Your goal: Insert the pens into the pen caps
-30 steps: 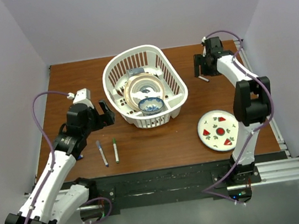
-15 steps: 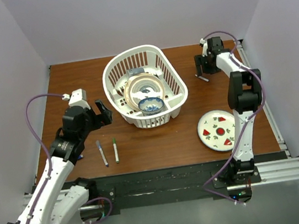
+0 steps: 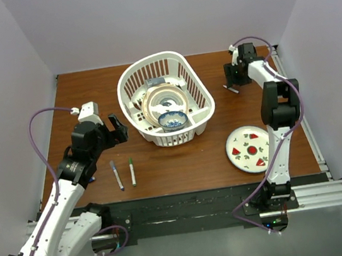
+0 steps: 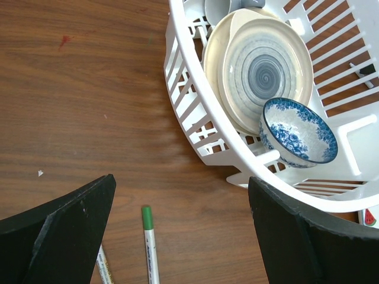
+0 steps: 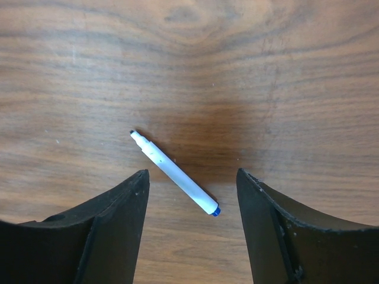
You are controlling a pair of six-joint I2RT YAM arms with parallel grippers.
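Two pens lie side by side on the table at the front left: one with a green cap (image 3: 132, 171) and one with a darker cap (image 3: 116, 175). The left wrist view shows the green-capped pen (image 4: 149, 245) and an edge of the other pen (image 4: 103, 267). My left gripper (image 3: 119, 130) hovers open and empty above them, beside the basket. A third pen (image 5: 176, 174), uncapped with a blue end, lies at the back right (image 3: 232, 89). My right gripper (image 5: 192, 173) is closing, with the pen between its fingers, above the table. No loose caps show.
A white basket (image 3: 128, 83) holding a plate (image 4: 263, 68) and a blue patterned bowl (image 4: 299, 131) stands at the table's middle back, close to my left gripper. A round fruit-patterned plate (image 3: 248, 149) lies at the front right.
The right arm has folded its elbow inward, and its gripper has shifted slightly over the uncapped pen. The left gripper has barely moved. The pens have not moved.
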